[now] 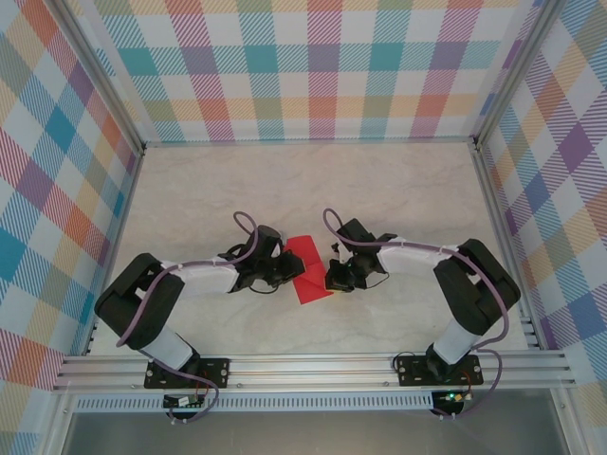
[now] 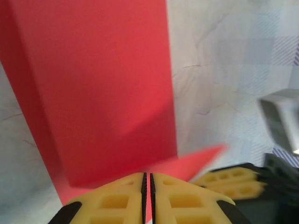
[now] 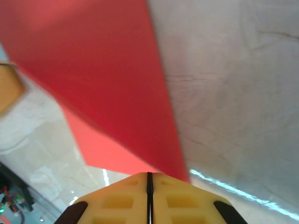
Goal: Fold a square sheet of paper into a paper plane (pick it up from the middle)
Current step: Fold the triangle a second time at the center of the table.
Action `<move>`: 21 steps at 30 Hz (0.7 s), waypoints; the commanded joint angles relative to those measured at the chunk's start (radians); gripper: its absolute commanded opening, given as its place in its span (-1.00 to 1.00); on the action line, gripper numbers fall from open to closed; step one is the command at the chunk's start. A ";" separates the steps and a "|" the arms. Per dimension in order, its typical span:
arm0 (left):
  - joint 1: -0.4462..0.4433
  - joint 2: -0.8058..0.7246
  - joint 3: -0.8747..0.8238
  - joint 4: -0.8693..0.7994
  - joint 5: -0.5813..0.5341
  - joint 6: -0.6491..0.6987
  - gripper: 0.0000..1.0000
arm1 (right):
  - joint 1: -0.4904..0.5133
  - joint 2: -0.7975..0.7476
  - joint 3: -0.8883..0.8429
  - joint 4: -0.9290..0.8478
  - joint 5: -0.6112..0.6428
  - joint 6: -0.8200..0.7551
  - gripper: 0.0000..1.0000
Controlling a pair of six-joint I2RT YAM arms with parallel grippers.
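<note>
Left gripper (image 2: 147,175) nearly shut over the red sheet (image 1: 305,258); right gripper (image 3: 149,174) clamped on what we read as its right edge.

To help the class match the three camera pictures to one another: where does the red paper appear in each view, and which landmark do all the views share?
Top view: the red paper lies near the middle of the picture, slightly below centre.
Left wrist: it fills the upper left and middle.
Right wrist: a slanting band from the upper left down to bottom centre.
Shared landmark: the pale marbled table behind the paper.
</note>
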State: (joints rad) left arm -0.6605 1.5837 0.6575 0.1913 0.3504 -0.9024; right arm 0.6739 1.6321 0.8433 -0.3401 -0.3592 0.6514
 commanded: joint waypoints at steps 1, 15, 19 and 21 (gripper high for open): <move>-0.008 0.019 0.015 0.052 0.020 -0.016 -0.74 | -0.007 -0.058 0.011 0.028 -0.053 0.006 -0.78; -0.008 0.059 0.014 0.007 -0.049 -0.019 -0.76 | 0.003 0.093 0.122 0.031 -0.096 -0.009 -0.78; -0.008 0.066 0.009 0.004 -0.066 -0.031 -0.77 | 0.012 0.131 0.148 0.025 -0.107 -0.025 -0.78; -0.008 0.071 0.008 0.000 -0.073 -0.036 -0.77 | 0.012 0.147 0.155 0.024 -0.109 -0.031 -0.78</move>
State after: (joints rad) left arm -0.6609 1.6371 0.6586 0.2096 0.3038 -0.9268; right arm 0.6792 1.7557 0.9649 -0.3115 -0.4377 0.6434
